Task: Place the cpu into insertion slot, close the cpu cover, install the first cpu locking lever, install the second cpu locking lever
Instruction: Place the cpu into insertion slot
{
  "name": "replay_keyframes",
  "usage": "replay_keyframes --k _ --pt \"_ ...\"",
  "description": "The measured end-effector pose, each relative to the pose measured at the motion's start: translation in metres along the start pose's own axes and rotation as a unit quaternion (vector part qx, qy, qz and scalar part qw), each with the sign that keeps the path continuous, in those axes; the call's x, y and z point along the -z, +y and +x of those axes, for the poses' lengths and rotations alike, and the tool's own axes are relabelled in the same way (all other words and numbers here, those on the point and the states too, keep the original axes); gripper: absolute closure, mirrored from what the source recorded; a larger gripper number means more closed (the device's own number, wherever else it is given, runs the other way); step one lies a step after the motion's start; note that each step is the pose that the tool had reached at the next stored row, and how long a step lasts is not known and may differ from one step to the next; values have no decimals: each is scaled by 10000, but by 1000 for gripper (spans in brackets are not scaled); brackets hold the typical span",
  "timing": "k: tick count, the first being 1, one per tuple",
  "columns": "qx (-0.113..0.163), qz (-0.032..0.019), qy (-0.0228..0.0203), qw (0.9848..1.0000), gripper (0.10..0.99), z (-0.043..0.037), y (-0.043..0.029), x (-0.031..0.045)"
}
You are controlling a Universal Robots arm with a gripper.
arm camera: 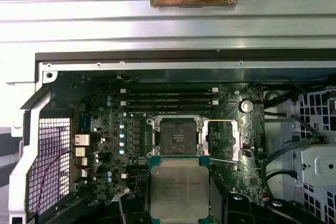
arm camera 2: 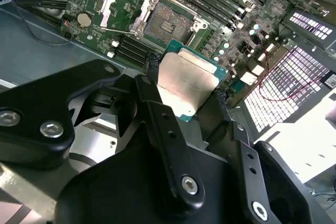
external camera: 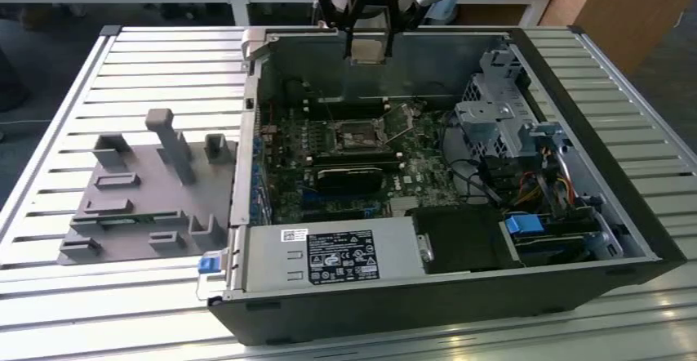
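Note:
My gripper [external camera: 367, 44] hangs above the open computer case, shut on the cpu [external camera: 368, 49]. In both wrist views the cpu [arm camera 2: 186, 83] [arm camera: 177, 187] is a flat square chip with a dull silver top and a green rim, pinched by its edges between my black fingers [arm camera 2: 157, 114]. The insertion slot [arm camera: 177, 136] [arm camera 2: 167, 24] [external camera: 357, 136] lies bare on the green board below, its dark centre showing. The cpu cover [arm camera 2: 122, 8] [arm camera: 223, 140] is swung open beside it, a thin silvery frame with a window.
Memory slots [arm camera: 168, 100] run along both sides of the socket. A labelled silver box [external camera: 332, 255] fills the case's near corner, and a drive cage [external camera: 501, 116] with cables sits at the exterior view's right. A grey fixture tray [external camera: 142, 189] rests on the slatted table [external camera: 163, 59].

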State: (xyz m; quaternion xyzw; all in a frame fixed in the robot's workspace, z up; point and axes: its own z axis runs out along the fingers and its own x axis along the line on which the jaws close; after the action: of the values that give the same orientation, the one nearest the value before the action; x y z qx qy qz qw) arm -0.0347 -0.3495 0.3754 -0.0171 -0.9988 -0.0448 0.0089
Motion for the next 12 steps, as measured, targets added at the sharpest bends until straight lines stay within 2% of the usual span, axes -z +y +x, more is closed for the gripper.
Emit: replay_keyframes --k 12 --pt "-393 -8 -35 9992 545 0 -1 -8"
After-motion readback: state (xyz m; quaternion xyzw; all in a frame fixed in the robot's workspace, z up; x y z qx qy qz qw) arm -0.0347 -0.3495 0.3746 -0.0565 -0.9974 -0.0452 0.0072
